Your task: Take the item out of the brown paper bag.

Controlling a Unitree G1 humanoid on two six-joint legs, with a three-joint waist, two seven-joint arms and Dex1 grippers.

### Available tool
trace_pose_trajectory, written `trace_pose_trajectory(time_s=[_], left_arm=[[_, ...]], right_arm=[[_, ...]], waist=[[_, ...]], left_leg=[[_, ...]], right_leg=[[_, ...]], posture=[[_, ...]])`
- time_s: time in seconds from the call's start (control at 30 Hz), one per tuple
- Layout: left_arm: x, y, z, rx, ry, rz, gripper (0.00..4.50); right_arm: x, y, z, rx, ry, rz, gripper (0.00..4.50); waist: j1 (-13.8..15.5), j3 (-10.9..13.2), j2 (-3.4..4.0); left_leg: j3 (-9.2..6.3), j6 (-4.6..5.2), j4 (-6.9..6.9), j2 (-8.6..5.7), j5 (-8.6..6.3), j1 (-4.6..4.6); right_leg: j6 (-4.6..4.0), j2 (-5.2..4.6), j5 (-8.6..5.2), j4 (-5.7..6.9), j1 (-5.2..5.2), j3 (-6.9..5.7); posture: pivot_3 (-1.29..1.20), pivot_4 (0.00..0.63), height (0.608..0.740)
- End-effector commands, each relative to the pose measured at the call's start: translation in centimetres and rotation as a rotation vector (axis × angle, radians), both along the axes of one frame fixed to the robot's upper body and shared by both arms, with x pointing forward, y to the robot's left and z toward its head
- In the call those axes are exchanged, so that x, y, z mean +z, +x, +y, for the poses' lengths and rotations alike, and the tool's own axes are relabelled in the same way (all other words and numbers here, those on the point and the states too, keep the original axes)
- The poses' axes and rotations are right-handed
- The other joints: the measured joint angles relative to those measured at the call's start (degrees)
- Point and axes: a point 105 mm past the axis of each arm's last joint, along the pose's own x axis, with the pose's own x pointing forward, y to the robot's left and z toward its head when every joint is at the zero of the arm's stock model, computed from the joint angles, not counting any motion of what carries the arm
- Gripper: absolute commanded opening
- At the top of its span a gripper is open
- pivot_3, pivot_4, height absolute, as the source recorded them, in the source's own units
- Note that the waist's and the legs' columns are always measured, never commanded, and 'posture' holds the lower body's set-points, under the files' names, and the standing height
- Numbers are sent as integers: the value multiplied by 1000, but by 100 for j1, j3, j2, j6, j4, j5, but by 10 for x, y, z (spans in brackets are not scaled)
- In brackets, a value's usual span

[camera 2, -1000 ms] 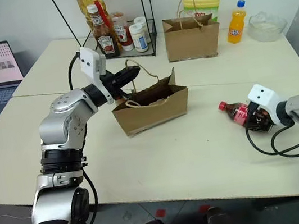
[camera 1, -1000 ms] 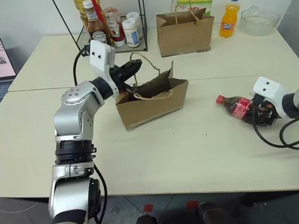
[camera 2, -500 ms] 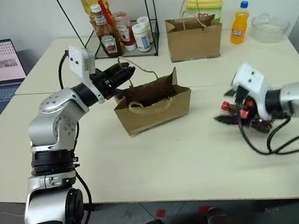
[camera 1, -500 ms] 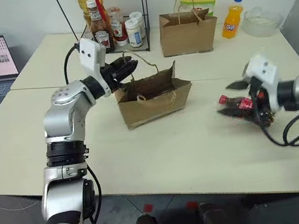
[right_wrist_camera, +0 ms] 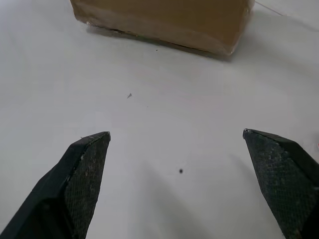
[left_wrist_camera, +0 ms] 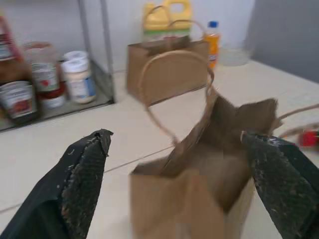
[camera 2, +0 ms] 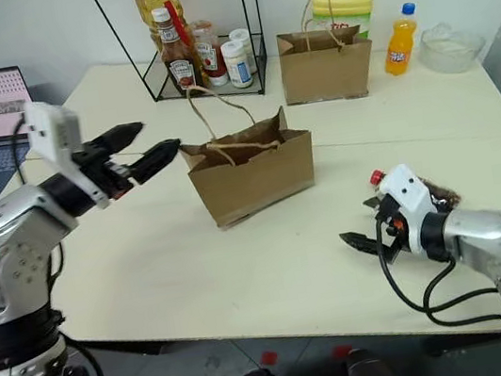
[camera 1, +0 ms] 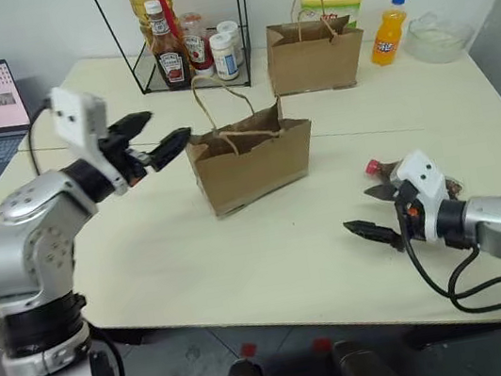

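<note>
Backing both arms off seems to be the step in hand, since the cola bottle [camera 1: 383,168] already lies on its side on the surface [camera 1: 272,261], outside the bag, at about four o'clock from it. Nearest us, our right tool [camera 1: 377,211] hangs released and empty just in front of the bottle, fingers spread wide. To finish well, we judge it should draw away low and straight so no finger clips the red cap and sets the bottle rolling. Farther out, our left tool [camera 1: 155,137] is also released, holding nothing, at nine o'clock from the creased brown paper bag [camera 1: 251,160], which stands upright. We should keep it clear of the twine handles [camera 1: 219,107].
</note>
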Motion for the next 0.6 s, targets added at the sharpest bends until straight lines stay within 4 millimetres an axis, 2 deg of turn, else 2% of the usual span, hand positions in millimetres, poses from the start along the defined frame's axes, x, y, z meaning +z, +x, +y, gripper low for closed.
trace_pose_trajectory(time_s=[0.03,0.1,0.17,0.23,0.4,0.47,0.6], left_arm=[[0,-17,11,80,16,-32,4442],[-21,-25,15,129,59,7,4442],[-52,-34,21,227,6,72,4442],[-82,-50,13,273,25,121,4442],[-126,-70,-2,370,69,176,4442],[-144,-73,-6,413,5,235,4442],[-165,-78,-28,390,38,268,4442]], right_arm=[[14,-2,13,-46,73,-114,4500],[16,0,13,-120,85,-182,4500],[16,1,9,-222,96,-248,4500],[14,0,7,-290,116,-280,4500],[6,-3,-1,-420,115,-332,4500],[-2,-3,-5,-469,94,-329,4500],[-14,-7,-9,-536,96,-309,4500]], waist=[[-1,-1,-1],[-13,-3,2],[-7,-8,4],[1,-11,-3],[18,-19,-15],[19,-22,-15],[16,-30,-21]], left_leg=[[0,5,2,0,-3,3],[2,4,-2,0,-3,12],[2,4,-5,1,-3,13],[5,3,-6,0,-4,12],[4,6,-6,0,-6,14],[4,6,-6,0,-5,16],[5,7,-6,-1,-6,19]], right_leg=[[0,0,0,0,3,0],[0,0,0,0,8,4],[0,0,-1,0,6,3],[-1,-3,-1,-2,8,5],[-1,-3,-1,-5,10,8],[-1,-3,-1,-4,11,8],[-2,-1,-2,-2,11,11]], posture=[[0,150,740],[0,150,740],[0,150,740],[0,150,740],[0,150,740],[0,150,740],[0,150,740]])
